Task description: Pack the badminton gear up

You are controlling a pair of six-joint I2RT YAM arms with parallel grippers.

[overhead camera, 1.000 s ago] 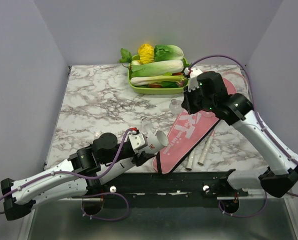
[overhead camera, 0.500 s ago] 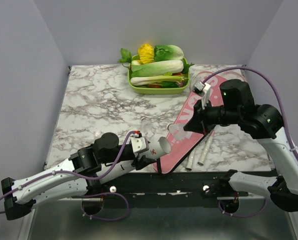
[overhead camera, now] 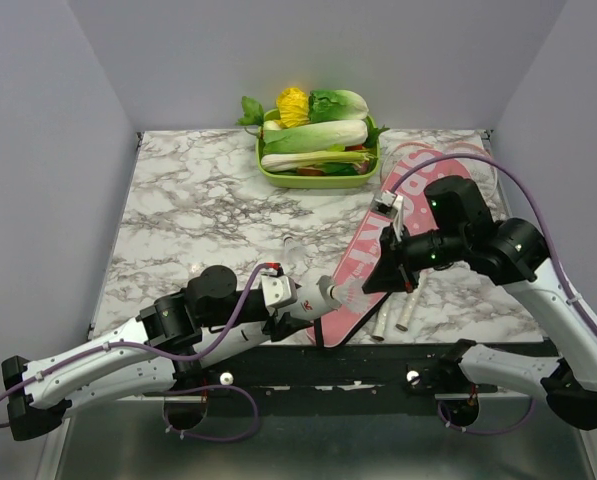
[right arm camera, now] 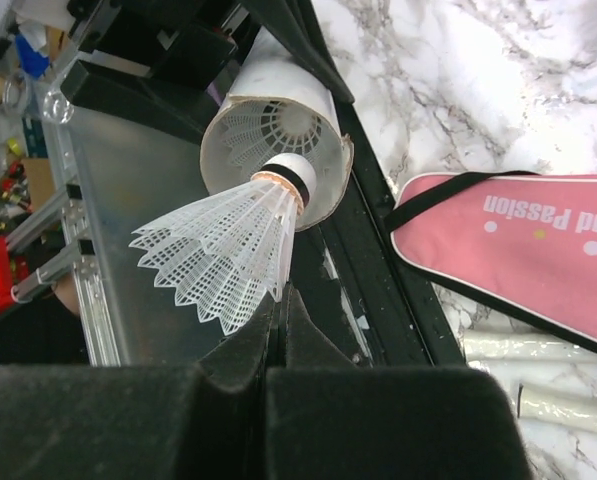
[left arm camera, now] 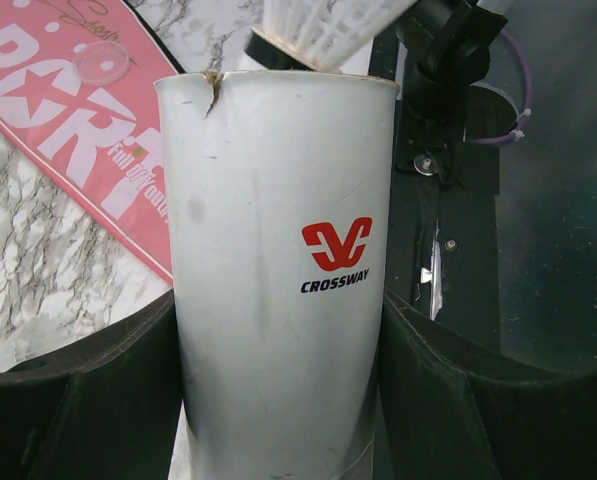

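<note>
My left gripper (overhead camera: 296,297) is shut on the long white tube (overhead camera: 316,293), which lies level near the table's front edge with its open mouth to the right. It fills the left wrist view (left arm camera: 278,270). My right gripper (overhead camera: 374,283) is shut on the skirt of a white shuttlecock (right arm camera: 228,250). The shuttlecock's cork end sits at the tube's mouth (right arm camera: 273,150), and another shuttlecock shows inside. The pink cover bag (overhead camera: 403,225) lies slantwise under my right arm. Two pale racket handles (overhead camera: 406,308) stick out beside it.
A green tray (overhead camera: 318,181) of vegetables stands at the back centre. A white shuttlecock (overhead camera: 296,250) lies on the marble table (overhead camera: 198,210) behind the tube. The black rail (overhead camera: 378,360) runs along the front edge.
My right gripper has swung from near the tray towards the front, carrying the shuttlecock to the tube's mouth. The left arm has held the tube almost still.
</note>
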